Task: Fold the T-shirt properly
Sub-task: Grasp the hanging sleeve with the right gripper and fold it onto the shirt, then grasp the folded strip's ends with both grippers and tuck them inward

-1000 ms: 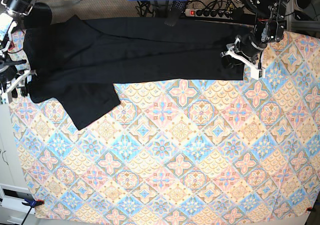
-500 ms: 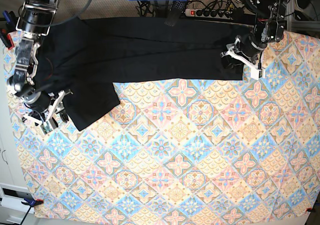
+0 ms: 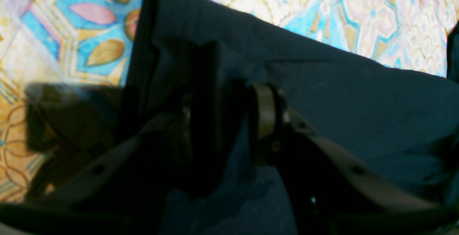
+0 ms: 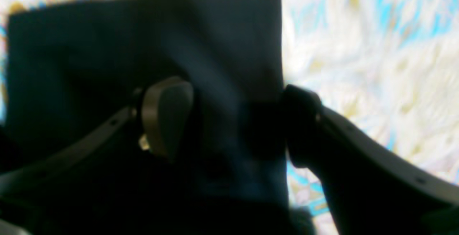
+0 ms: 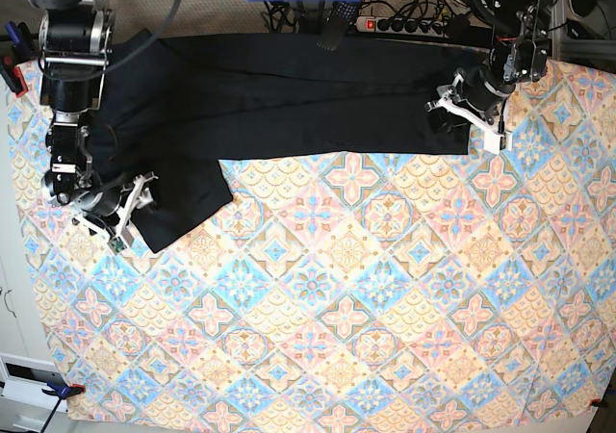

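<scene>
Patterned tabletop (image 5: 318, 289): T-shirt (image 5: 289, 96) long along far edge; left hand (image 5: 464, 109) pinching its hem, right hand (image 5: 123, 212) wide astride sleeve

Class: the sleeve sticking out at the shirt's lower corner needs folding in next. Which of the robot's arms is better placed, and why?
The right. The right gripper, jaws open, straddles the sleeve edge. The left gripper is clamped on the T-shirt at its far end.

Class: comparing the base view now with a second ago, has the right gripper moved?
Yes. The right gripper has moved down and away from the patterned cloth's left edge, now at the T-shirt's sleeve.
</scene>
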Controlling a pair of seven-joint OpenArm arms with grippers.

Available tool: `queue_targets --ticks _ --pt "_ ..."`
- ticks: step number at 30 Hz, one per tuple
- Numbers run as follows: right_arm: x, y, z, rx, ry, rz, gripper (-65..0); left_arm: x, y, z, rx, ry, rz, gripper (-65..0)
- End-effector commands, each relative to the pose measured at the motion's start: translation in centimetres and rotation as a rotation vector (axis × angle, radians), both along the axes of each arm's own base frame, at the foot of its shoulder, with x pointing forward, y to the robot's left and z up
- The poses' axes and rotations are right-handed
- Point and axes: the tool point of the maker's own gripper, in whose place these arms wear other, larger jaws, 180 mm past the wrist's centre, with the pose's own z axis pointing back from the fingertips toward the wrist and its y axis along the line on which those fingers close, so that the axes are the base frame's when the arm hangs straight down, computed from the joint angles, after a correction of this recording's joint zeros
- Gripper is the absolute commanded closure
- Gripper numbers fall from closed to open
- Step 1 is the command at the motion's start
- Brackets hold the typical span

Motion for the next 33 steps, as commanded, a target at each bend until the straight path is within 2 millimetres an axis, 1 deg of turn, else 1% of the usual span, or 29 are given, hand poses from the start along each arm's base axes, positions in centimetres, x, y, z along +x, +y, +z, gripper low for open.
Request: queue_targets --ticks 1,5,9,13,18,19,20,22,23,24,26,28,30,31,33 --pt "2.3 -0.6 2.1 0.022 -0.082 -0.019 -42.3 0.3 0.4 0.4 0.011 -0.012 -0.006 -21.4" --pt "2.9 -0.8 1.6 0.072 -0.087 -0.054 -42.3 0.3 0.4 0.4 0.013 -0.012 -0.006 -21.4" --pt "3.1 -0.9 0.9 0.107 -0.080 -0.083 -42.4 0.3 0.4 0.4 0.013 -0.012 -0.006 -21.4" --pt "2.7 -1.0 0.0 0.132 -0.061 -0.106 -42.4 0.3 0.5 0.4 0.014 -0.012 -0.007 -21.4" --pt "2.4 -1.1 -0.6 0.145 -0.036 -0.124 -42.1 0.4 0.5 0.5 0.015 -0.014 -0.005 -21.4" --pt "2.3 -1.1 -0.7 0.144 -0.033 -0.123 -40.5 0.4 0.6 0.5 0.016 -0.014 -0.006 -21.4" --pt "2.2 -1.1 -0.8 0.143 -0.030 -0.123 -37.2 0.4 0.6 0.5 0.016 -0.014 -0.006 -21.4" --pt "1.6 -1.2 -1.3 0.136 -0.008 -0.124 -26.6 0.4 0.6 0.5 0.016 -0.014 -0.006 -21.4" --pt "0.6 -1.3 -2.0 0.130 0.019 -0.126 -20.4 0.4 0.6 0.5 0.016 -0.014 -0.006 -21.4" --pt "0.0 -1.4 -2.4 0.124 0.032 -0.125 -14.3 0.4 0.6 0.5 0.016 -0.014 -0.006 -21.4" --pt "-0.4 -1.3 -2.3 0.111 0.024 -0.111 -5.1 0.4 0.5 0.5 0.015 -0.014 -0.005 -21.4" --pt "-1.2 -1.2 -2.4 0.101 0.021 -0.097 -1.7 0.4 0.5 0.5 0.013 -0.015 -0.004 -21.4" --pt "-1.6 -1.3 -2.3 0.087 0.018 -0.089 -1.1 0.5 0.5 0.5 0.014 -0.017 -0.003 -21.4" --pt "-1.7 -1.8 -1.8 0.079 0.008 -0.101 -1.1 0.5 0.5 0.6 0.014 -0.019 -0.002 -21.4" --pt "-1.4 -3.3 -0.2 0.060 -0.038 -0.139 -0.6 0.5 0.6 0.6 0.015 -0.020 -0.002 -21.4"
